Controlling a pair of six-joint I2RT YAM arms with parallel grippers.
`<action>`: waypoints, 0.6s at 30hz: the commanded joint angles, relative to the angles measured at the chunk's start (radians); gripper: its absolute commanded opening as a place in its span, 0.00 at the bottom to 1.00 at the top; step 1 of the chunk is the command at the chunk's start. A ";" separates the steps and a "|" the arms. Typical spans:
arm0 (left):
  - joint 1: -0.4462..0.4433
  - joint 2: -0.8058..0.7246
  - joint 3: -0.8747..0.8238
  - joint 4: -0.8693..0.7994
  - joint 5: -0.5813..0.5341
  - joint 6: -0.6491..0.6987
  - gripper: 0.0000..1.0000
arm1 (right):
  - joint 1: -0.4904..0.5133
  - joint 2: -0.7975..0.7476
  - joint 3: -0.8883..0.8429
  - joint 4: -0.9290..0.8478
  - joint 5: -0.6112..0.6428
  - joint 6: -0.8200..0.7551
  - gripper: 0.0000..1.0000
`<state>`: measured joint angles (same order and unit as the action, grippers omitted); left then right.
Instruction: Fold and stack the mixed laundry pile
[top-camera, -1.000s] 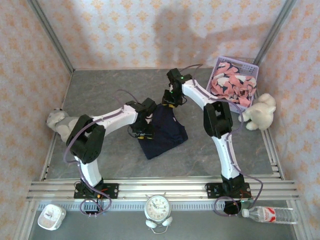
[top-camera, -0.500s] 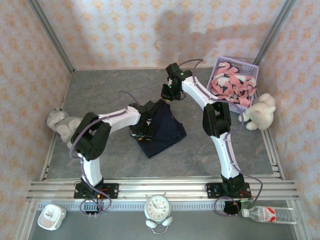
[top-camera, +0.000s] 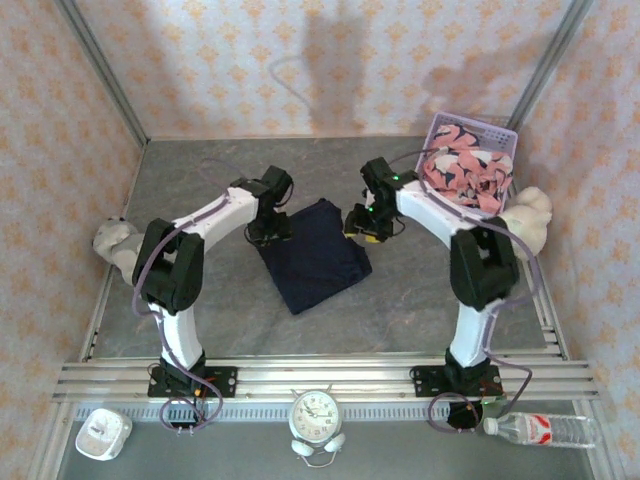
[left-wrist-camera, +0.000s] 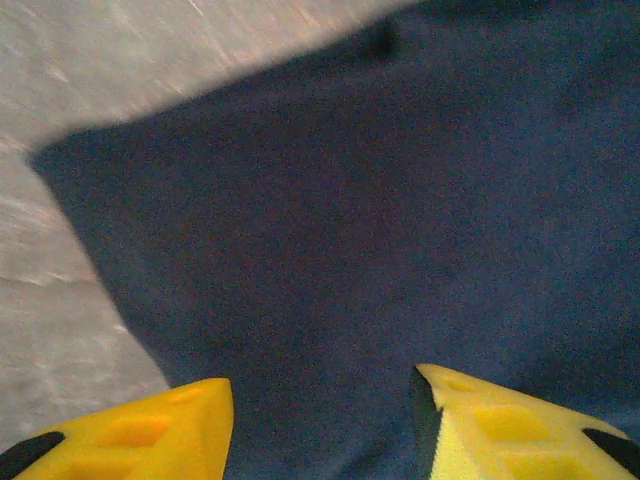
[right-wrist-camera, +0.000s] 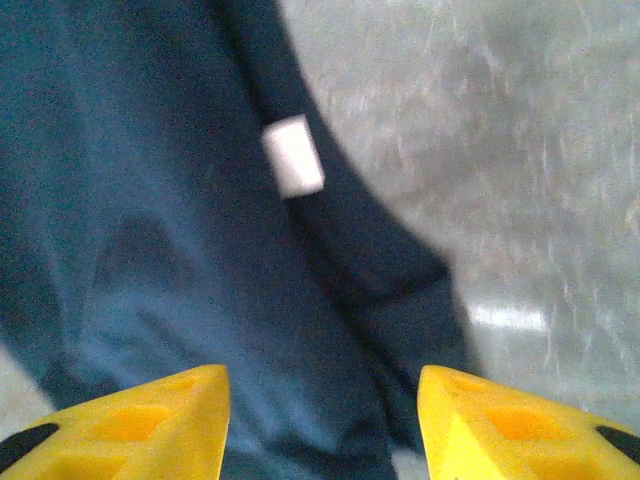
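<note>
While both jaws stand released, one navy garment on table, one pink garment in basket

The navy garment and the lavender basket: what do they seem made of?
Navy garment: soft matte cloth, perhaps a knit; it lies limp and flat, with a white label. Lavender basket: probably stiff plastic; thin wall with rows of holes.

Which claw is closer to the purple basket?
Right. The right gripper is beside the navy garment, on the basket side; the left gripper is on its far side.
</note>
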<state>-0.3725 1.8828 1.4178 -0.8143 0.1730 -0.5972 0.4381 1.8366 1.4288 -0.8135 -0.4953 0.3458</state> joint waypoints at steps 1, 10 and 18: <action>0.010 0.079 0.033 -0.004 -0.054 -0.019 0.49 | 0.019 -0.099 -0.125 0.050 -0.046 0.016 0.52; 0.009 0.131 -0.038 0.039 -0.047 -0.032 0.48 | 0.096 -0.043 -0.195 0.082 0.027 0.045 0.47; 0.009 0.136 -0.084 0.050 -0.048 -0.020 0.46 | 0.085 -0.066 -0.149 -0.005 0.181 0.016 0.00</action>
<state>-0.3599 1.9919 1.3861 -0.7387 0.1474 -0.6056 0.5346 1.8103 1.2499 -0.7662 -0.4263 0.3737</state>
